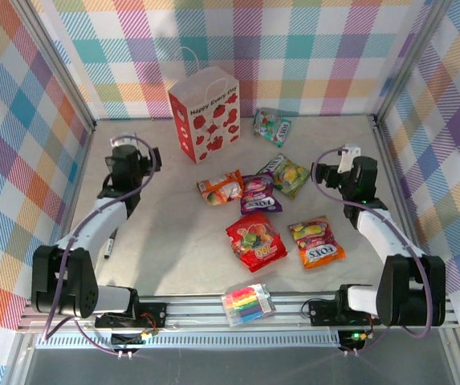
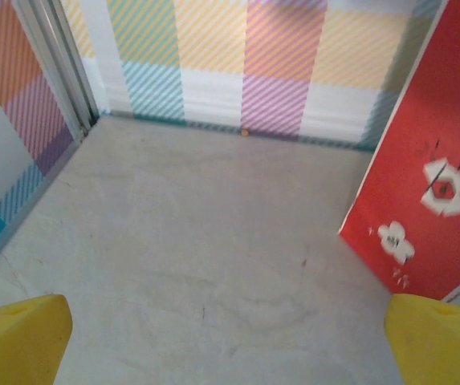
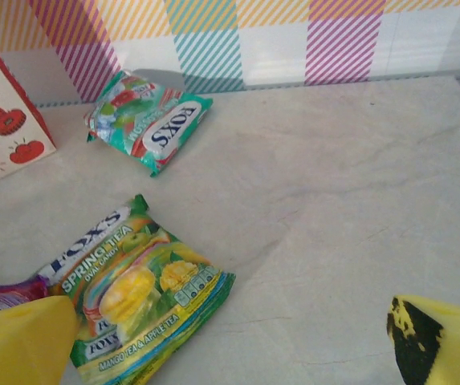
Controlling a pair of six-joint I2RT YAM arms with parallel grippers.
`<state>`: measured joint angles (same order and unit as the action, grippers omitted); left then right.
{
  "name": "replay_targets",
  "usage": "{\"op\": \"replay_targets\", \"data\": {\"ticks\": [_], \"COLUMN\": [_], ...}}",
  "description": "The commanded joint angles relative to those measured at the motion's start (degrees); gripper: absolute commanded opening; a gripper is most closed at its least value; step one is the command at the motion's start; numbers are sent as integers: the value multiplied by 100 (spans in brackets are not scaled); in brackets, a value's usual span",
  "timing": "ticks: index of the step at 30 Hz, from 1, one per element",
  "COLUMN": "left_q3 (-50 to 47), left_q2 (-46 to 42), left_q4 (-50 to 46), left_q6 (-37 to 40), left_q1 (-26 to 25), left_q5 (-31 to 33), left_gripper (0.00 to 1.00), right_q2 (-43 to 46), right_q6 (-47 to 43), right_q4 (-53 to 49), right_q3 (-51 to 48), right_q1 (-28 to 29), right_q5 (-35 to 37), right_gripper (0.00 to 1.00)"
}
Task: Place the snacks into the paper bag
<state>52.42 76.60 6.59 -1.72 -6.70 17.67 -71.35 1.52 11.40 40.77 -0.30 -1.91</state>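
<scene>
Left jaws and right jaws both stand spread, empty. The snacks (image 1: pixel 260 192) lie flat on the desk (image 1: pixel 165 241), right of the upright paper bag (image 1: pixel 205 112). The yellow-green pouch (image 3: pixel 137 301) sits just ahead-left of the right jaws, seemingly slanting toward them; that arm is nearer.

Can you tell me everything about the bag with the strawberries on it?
The paper bag has a white front with red strawberries, hearts and the words "Happy Every day". Its side is red with little white flowers. It looks like stiff, smooth paper, and thin white loop handles stick up from the top. It stands upright near the back wall, a bit left of the middle, turned at a slight angle. Only the table under it touches it.
</scene>
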Motion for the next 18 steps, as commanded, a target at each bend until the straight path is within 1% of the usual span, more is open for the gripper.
{"op": "replay_targets", "data": {"ticks": [1,3,7,12,15,18], "left_q3": [1006,1583,2527,3678,4363,4660], "left_q2": [-22,47,207,672,1039,1270], "left_q4": [-1973,-2673,-3573,-4482,-4841,-4772], "left_q6": [-423,-559,-1051,-1644,-1899,-2016], "left_q1": [-72,-79,-86,-86,-110,-180], "left_q5": [157,157,148,-337,-641,-722], "left_gripper": [99,98,96,89,84,82], "right_q2": [236,288,104,-57,-200,-278], "right_q6": [206,216,210,345,627,592], "right_q4": [-977,-1073,-1659,-1870,-2147,-2102], "right_q3": [348,513,1098,1442,1687,1728], "right_q1": [69,104,222,429,526,709], "right_q5": [86,78,45,123,209,261], "right_gripper": [99,99,99,99,99,99]}}
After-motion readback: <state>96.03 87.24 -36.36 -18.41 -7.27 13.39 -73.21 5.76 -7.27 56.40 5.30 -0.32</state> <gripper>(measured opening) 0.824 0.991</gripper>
